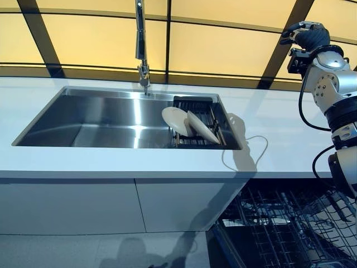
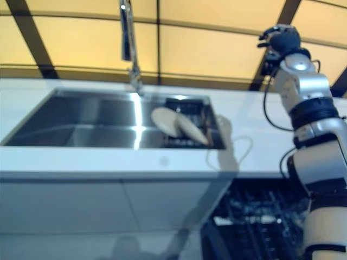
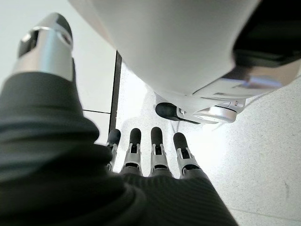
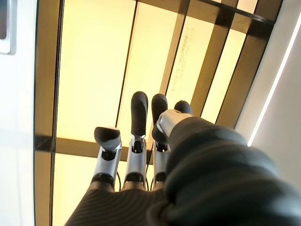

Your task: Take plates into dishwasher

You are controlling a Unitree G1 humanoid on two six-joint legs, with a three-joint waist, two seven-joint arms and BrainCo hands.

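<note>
Two cream plates (image 1: pixel 177 120) (image 1: pixel 202 127) lean on edge in a dark rack (image 1: pixel 195 106) at the right end of the steel sink (image 1: pixel 95 120). The open dishwasher's wire rack (image 1: pixel 290 229) stands below the counter at the lower right. My right hand (image 1: pixel 308 34) is raised high above the counter's right end, far from the plates; in the right wrist view its fingers (image 4: pixel 139 117) are curled and hold nothing. My left hand (image 3: pixel 146 155) shows only in the left wrist view, hanging over the floor, fingers straight and empty.
A tall tap (image 1: pixel 141 44) rises behind the sink. The white counter (image 1: pixel 279 134) runs left and right, with white cupboard fronts (image 1: pixel 83 206) below. A yellow panelled wall with dark bars (image 1: pixel 223 50) stands behind.
</note>
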